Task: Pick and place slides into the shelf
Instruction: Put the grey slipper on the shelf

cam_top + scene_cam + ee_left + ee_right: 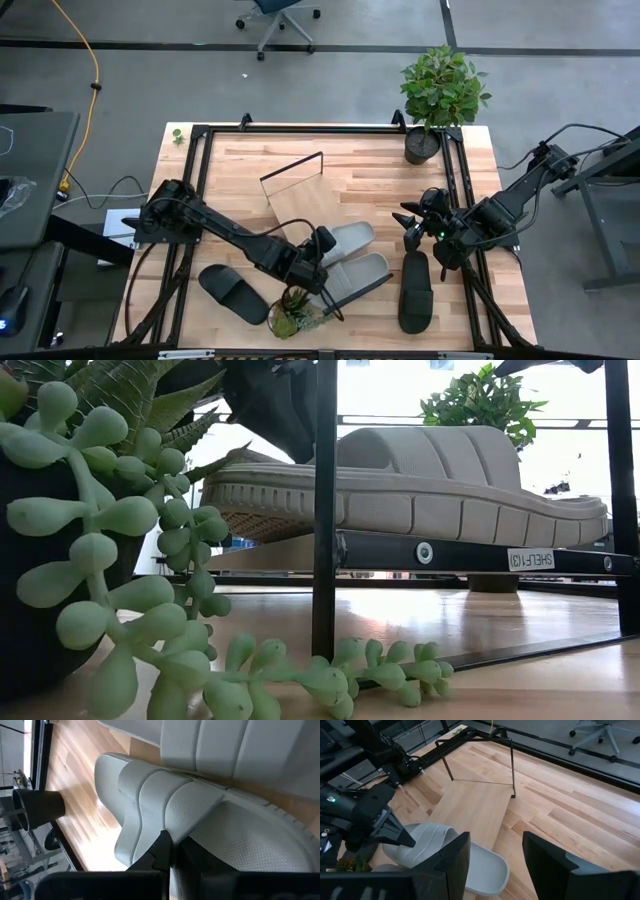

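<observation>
A: Left claw (318, 268) is down at the shelf (300, 203) end nearest us, right over the second grey slide (358, 274). See the wrist view? Its fingers (161, 851) are pinched narrow at the edge of the strap, so I'd say it is shut against that slide, not holding it.

B: And the slide itself, is it on the board or not?

A: On it, by the look from bench level: the sole sits along the shelf's black rail. The other grey slide (348, 240) lies touching it on the far side, also on the wood.

B: So two greys are about home. The blacks?

A: Both on the bench (370, 170). One black slide (232, 292) lies by the left arm, near the small succulent (285, 322). The other black slide (416, 290) is just under the right claw (412, 226).

B: Is the right one doing anything?

A: It hangs above the bench with fingers partly open and nothing in them.

B: Next move?

A: My guess: left opens cleanly without dragging the grey one off the edge, lifts clear, and then one arm drops onto a black slide's strap.
</observation>
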You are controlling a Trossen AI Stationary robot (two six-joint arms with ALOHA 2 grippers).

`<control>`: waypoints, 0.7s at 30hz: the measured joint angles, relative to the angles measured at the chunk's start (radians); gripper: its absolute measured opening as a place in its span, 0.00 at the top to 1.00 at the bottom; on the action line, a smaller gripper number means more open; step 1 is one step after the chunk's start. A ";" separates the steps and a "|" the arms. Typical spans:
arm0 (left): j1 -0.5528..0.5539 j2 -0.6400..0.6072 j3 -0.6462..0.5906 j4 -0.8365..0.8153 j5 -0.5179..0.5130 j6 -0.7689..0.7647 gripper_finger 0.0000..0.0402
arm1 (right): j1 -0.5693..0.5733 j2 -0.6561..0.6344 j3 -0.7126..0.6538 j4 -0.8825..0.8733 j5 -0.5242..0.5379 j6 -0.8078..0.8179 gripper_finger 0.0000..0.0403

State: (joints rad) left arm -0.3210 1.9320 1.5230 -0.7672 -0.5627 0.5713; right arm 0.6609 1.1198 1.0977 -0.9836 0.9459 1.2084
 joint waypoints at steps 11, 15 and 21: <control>0.000 0.000 0.000 -0.023 0.055 -0.003 0.98 | 0.000 0.000 0.000 -0.003 0.000 0.007 0.57; 0.000 0.000 0.000 -0.050 0.059 -0.004 0.98 | 0.000 0.000 0.000 -0.003 0.001 0.007 0.57; 0.000 0.000 0.000 -0.071 0.103 -0.008 0.97 | 0.000 0.000 0.000 -0.003 0.008 0.007 0.57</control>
State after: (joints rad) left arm -0.3206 1.9320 1.5227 -0.8382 -0.4599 0.5630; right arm 0.6607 1.1198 1.0977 -0.9863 0.9535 1.2156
